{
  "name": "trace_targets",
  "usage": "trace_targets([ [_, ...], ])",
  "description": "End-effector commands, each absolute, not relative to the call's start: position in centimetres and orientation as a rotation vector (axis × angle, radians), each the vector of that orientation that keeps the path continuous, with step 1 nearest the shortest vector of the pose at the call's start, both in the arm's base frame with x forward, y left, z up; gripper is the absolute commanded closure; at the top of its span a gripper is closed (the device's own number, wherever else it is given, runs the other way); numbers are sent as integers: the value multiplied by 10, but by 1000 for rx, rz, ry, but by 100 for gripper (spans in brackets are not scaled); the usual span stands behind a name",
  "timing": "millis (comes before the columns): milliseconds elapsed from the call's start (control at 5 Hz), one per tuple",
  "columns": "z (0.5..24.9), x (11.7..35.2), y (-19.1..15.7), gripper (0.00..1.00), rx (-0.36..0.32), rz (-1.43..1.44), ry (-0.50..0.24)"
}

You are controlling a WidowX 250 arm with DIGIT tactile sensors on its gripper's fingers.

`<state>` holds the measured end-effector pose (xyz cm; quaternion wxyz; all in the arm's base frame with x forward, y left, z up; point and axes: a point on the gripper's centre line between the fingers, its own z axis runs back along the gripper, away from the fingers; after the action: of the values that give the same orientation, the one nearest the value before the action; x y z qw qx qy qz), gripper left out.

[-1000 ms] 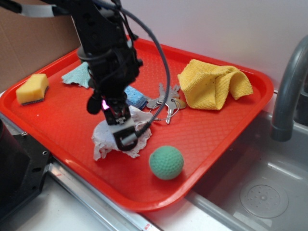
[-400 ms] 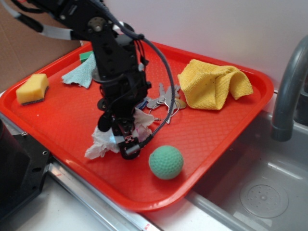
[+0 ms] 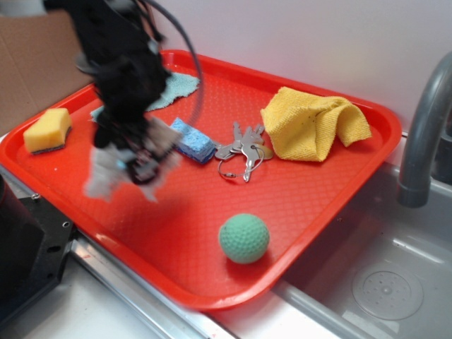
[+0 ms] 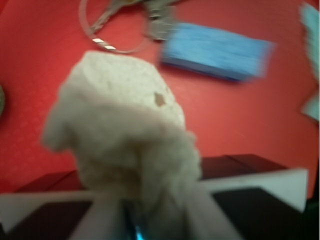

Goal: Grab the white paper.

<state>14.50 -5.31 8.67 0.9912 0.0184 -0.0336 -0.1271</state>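
Red tray (image 3: 318, 191) is carrying a green ball (image 3: 244, 239) and keys (image 3: 241, 150). Above it, the gripper (image 3: 141, 166) is holding the white paper (image 4: 120, 135), jaws closing on it.

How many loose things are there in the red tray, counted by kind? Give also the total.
Cloths: 2, yellow cloth and teal cloth
Sponges: 2, yellow sponge and blue sponge
Balls: 1, green ball
Key bunches: 1, keys
Paper wads: 1, white paper, held in the gripper
Blocks: 1, green block
Total: 8

Rough, matt white paper (image 4: 120, 145); glossy textured plastic tray (image 3: 296, 205); metal keys (image 3: 241, 150).
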Motion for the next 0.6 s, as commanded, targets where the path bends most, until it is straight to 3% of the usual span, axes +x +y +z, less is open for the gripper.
trace_targets([
  [0, 165, 133, 10, 100, 165, 147, -12],
  [200, 189, 135, 37, 100, 177, 319, 8],
  [400, 200, 137, 47, 100, 177, 358, -28],
])
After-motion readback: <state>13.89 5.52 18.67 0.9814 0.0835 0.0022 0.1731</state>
